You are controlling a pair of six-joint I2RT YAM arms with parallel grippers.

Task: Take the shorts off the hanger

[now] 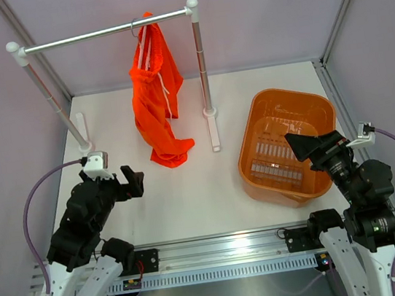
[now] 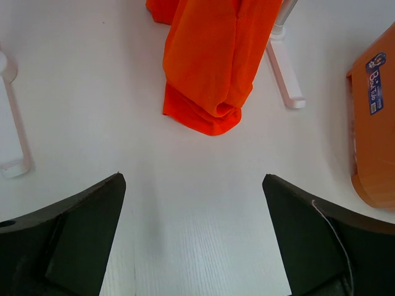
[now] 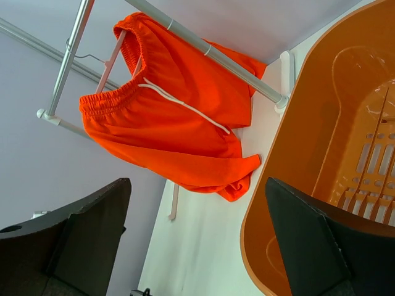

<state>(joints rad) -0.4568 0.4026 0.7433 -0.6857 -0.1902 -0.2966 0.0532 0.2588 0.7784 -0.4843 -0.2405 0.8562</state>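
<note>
Finding: a robotics test cell, not a home. Bare grey wall panels (image 1: pixel 252 15) in metal framing enclose a white bench (image 1: pixel 190 200). My left arm (image 1: pixel 83 223) and right arm (image 1: pixel 362 191) are bolted to a slotted aluminium rail (image 1: pixel 218 242), with cables (image 1: pixel 33 208) exposed. A clothes rail (image 1: pixel 107 32) and an orange plastic basket (image 1: pixel 253 122) stand on the bench.

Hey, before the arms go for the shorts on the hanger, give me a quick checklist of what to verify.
1. Shorts hang on the hanger, lower end on the table: ok.
2. Hanger hooked over the rail: ok.
3. Left gripper open, empty: ok.
4. Right gripper open, empty, near the basket: ok.
5. Bare table between left gripper and shorts: ok.
6. How the shorts are fixed to the hanger: cannot tell.
</note>
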